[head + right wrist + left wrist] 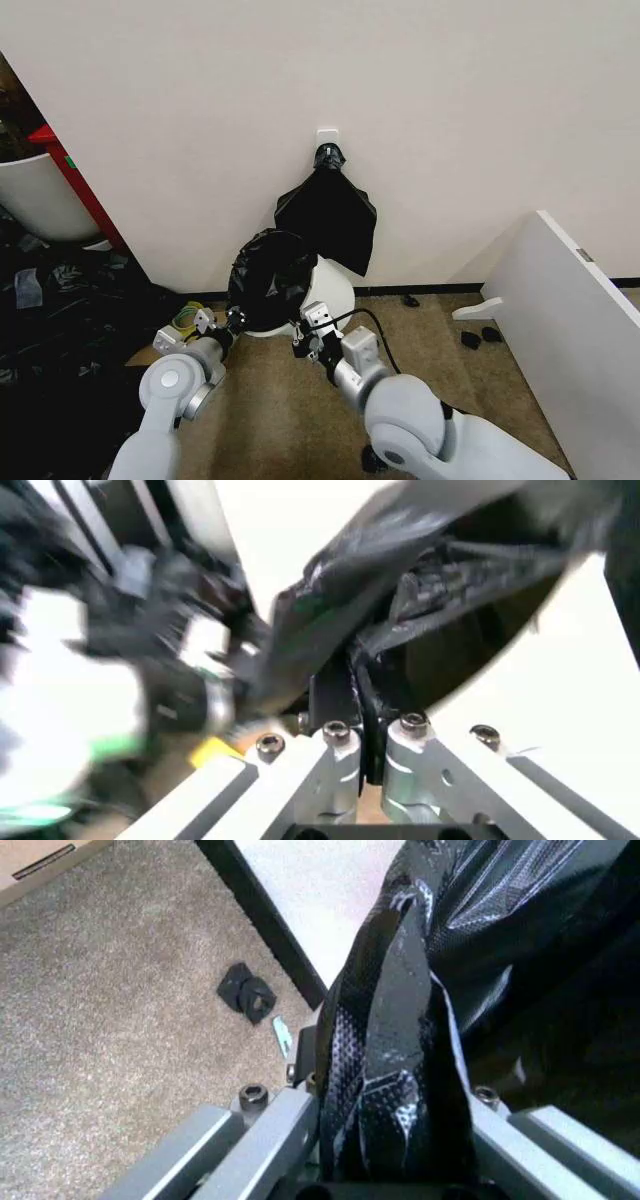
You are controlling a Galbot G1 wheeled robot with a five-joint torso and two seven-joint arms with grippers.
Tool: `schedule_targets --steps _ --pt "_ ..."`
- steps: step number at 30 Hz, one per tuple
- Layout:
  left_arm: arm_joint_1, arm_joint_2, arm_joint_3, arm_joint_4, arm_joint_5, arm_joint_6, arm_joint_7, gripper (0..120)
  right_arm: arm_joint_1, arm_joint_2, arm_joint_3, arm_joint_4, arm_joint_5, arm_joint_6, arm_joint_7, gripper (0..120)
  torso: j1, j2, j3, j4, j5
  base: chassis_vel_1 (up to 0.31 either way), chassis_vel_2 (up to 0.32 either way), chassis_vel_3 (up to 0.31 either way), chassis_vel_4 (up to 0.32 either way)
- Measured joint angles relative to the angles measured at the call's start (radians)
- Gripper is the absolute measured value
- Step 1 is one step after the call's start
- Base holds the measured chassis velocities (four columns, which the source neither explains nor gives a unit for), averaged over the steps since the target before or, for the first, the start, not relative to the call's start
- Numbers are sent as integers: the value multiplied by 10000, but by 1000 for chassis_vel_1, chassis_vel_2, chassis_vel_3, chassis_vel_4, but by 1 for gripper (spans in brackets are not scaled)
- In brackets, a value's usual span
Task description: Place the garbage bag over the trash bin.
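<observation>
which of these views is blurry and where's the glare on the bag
Right wrist view: motion-smeared, worst on the side away from the garbage bag. Left wrist view: sharp, with white glare streaks along the bag's folds. Head view: evenly lit, bag on the trash bin only faintly glossy.

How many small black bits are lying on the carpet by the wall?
3: one black bit against the baseboard, two more beside the white board's foot. Others may be hidden.

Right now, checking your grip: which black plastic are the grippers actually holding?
The garbage bag stretched over the trash bin, pinched by the left gripper and right gripper, not the knotted bunch hanging on the wall.
</observation>
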Motion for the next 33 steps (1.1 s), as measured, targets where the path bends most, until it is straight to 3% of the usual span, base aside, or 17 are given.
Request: schedule_targets --steps 14,18,25,33 --pt "-139 58 -18 116 -15 -33 28 0 -843 -475 1055 1719 2838 118 361 0 0 0 0 -1 0 0 0 0 0" --pt "-134 27 -17 98 -17 -46 23 0 -882 -281 1109 1754 3077 838 -23 0 0 0 0 1 0 0 0 0 0" --pt "-74 -61 13 -30 -17 -46 14 0 -939 75 1041 1210 2605 1815 -874 0 0 0 0 1 0 0 0 0 0" --pt "-26 -23 -117 -101 -43 -46 8 0 -1638 -222 955 937 -244 1423 -659 4 0 -2 0 0 0 0 0 0 0"
